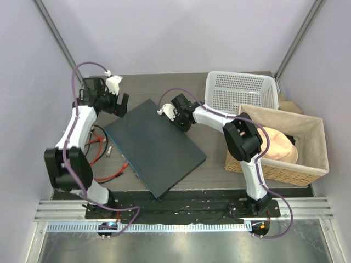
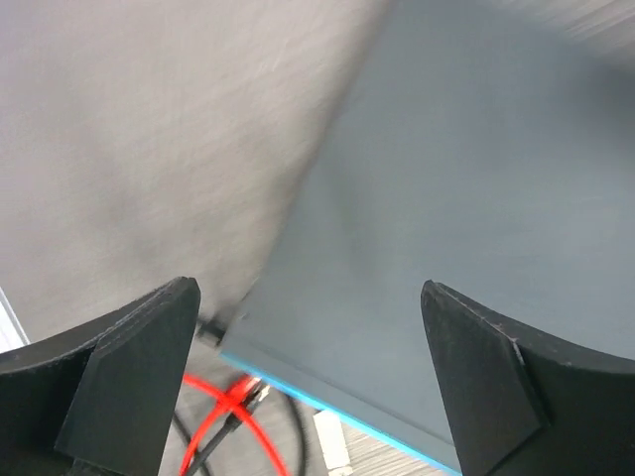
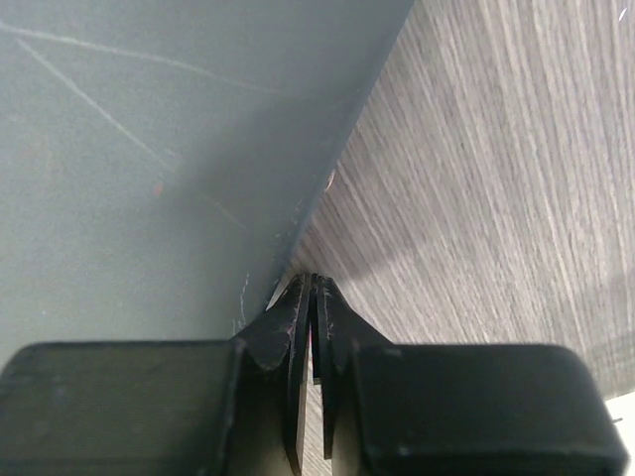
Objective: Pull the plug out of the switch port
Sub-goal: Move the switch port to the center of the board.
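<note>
The switch [image 1: 156, 145] is a flat slate-grey box lying slantwise mid-table; its bluish socket edge [image 2: 337, 409] faces left. A red cable [image 1: 112, 175] reaches that edge at a small plug [image 1: 125, 163]. In the left wrist view a red and a black cable end [image 2: 243, 392] lie just by the edge near the corner; I cannot tell whether they are seated. My left gripper [image 1: 122, 104] [image 2: 308, 297] is open and empty above the switch's far-left corner. My right gripper [image 1: 178, 118] [image 3: 313, 283] is shut, with its tips against the switch's far right edge [image 3: 327, 178].
Red and black cables [image 1: 98, 141] coil on the table left of the switch, with a small white piece [image 1: 111, 149] beside them. A white perforated basket [image 1: 241, 90] stands at the back right. A wicker basket [image 1: 315, 164] holding beige cloth [image 1: 277, 143] sits on the right.
</note>
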